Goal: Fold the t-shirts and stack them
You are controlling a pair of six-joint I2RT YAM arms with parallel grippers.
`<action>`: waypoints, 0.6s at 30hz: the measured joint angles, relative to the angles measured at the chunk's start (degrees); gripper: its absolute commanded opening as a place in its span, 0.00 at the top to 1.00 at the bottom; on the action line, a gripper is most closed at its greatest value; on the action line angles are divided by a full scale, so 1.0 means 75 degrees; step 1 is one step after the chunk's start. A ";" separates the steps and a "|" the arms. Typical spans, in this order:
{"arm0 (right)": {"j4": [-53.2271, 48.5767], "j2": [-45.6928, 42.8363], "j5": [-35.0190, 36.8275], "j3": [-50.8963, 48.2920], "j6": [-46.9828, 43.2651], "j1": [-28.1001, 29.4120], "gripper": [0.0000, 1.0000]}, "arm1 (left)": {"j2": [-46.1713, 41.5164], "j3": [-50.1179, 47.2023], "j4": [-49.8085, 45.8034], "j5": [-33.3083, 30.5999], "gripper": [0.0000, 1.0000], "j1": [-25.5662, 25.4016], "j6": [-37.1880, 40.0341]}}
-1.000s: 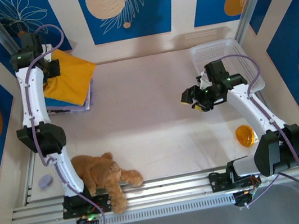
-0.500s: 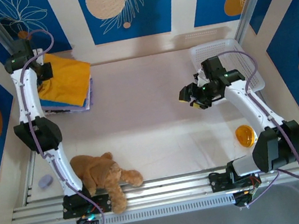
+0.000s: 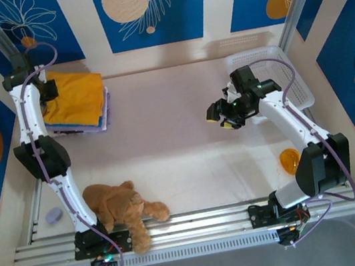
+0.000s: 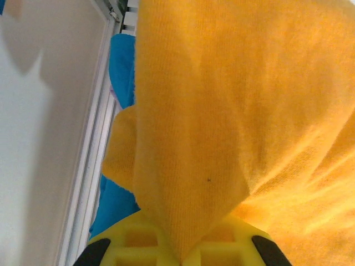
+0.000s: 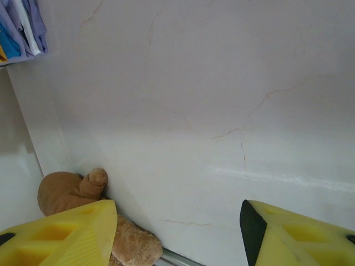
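I watched the left pincer (image 3: 47, 90) stand pressed together on a fold of the large mustard-orange cotton t-shirt (image 3: 79, 98). From its wrist the cloth ran straight down into the tight seam between its two yellow fingers (image 4: 133, 241). The rest of the mustard-orange t-shirt spread away from the left pincer toward the middle of the pale table (image 3: 164, 135). It lay as the top layer of a stack. Just beside those fingers, under the orange edge, showed a folded blue cotton t-shirt (image 4: 123, 66). A folded pale lilac t-shirt (image 3: 105, 109) peeped out on the stack's far side from the pincer.

The right pincer (image 3: 218, 114) hung with its fingers spread wide over bare tabletop, well apart from the stack, which sat far across the table from it. From its wrist the bare surface showed in the gap between the two yellow fingertips. A white plastic mesh basket (image 3: 291, 81) stood just behind the right pincer, on the wrist side. A small orange cup (image 3: 290, 159) sat back toward that arm's base. A brown plush teddy bear (image 3: 122, 209) lay well away from both pincers, beside the left arm's base.
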 measured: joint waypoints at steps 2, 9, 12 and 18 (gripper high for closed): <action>-0.0003 0.0067 0.0000 0.0055 0.0003 0.0015 0.38 | 0.0058 0.0000 0.0041 0.0003 1.00 0.0009 0.0000; -0.0064 0.0137 0.0003 0.0379 0.0000 0.0041 0.37 | 0.0469 0.0000 0.0079 0.0012 1.00 0.0090 -0.0003; -0.0117 0.0140 0.0000 0.0504 -0.0003 0.0041 0.37 | 0.0624 0.0000 0.0079 0.0035 0.66 0.0204 -0.0055; -0.0224 0.0216 0.0003 0.0635 -0.0003 0.0044 0.36 | 0.0647 -0.0003 0.0096 0.0058 0.21 0.0440 -0.0329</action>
